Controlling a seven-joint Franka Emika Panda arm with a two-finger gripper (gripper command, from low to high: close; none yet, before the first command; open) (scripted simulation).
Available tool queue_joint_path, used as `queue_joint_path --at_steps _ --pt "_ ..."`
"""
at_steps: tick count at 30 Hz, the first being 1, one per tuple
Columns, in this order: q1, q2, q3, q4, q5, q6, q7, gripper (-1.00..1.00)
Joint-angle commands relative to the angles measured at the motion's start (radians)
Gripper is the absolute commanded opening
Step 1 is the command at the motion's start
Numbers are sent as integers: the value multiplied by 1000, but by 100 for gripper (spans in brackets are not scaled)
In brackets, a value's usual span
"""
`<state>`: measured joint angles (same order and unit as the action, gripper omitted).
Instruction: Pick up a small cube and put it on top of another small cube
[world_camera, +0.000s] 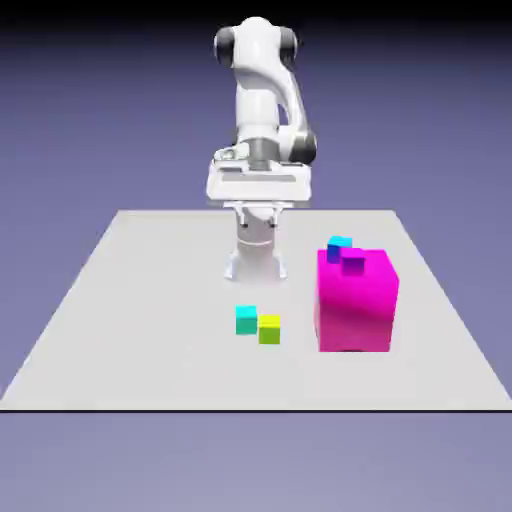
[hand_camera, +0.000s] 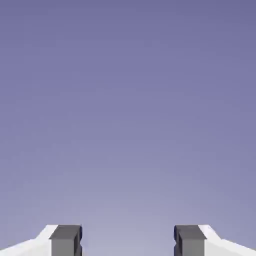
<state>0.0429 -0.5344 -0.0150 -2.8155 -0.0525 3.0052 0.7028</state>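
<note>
Exterior view first: the arm (world_camera: 262, 110) is standing tall well in from the table's (world_camera: 120, 300) far edge, the gripper (world_camera: 257, 213) hanging high above the surface, carrying nothing. Down on the table, a teal cube (world_camera: 246, 320) and a yellow cube (world_camera: 269, 329) are sitting side by side near the middle, touching or nearly so, the yellow one slightly closer to the near edge. As cubes they have no long axis; both are lying flat, faces roughly square to the table's edges. Toward the exterior view's right, a big magenta block (world_camera: 357, 299) is carrying a small purple cube (world_camera: 353, 263) on top, with a blue cube (world_camera: 339, 246) just behind it.

Hand view now: only the backdrop is filling the frame, no table, no cubes. The two grey fingertips (hand_camera: 65, 240) are showing at the bottom edge, set wide apart around the gripper (hand_camera: 127, 241) gap, with nothing between them.
</note>
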Motion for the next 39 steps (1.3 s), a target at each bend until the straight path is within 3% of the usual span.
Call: queue_joint_path --at_steps 1,16,26,27,36,39 --pt "26 30 -12 -5 -44 -26 -32 0" --pt "409 471 -199 -73 -694 -421 -505 0" --pt "420 764 -308 -3 -972 -205 -277 0" --pt "420 764 -308 -3 -972 -205 -277 -100" --pt "409 474 -200 -72 -697 -418 -503 -100" --pt "373 472 -180 -41 -653 -460 -526 -100"
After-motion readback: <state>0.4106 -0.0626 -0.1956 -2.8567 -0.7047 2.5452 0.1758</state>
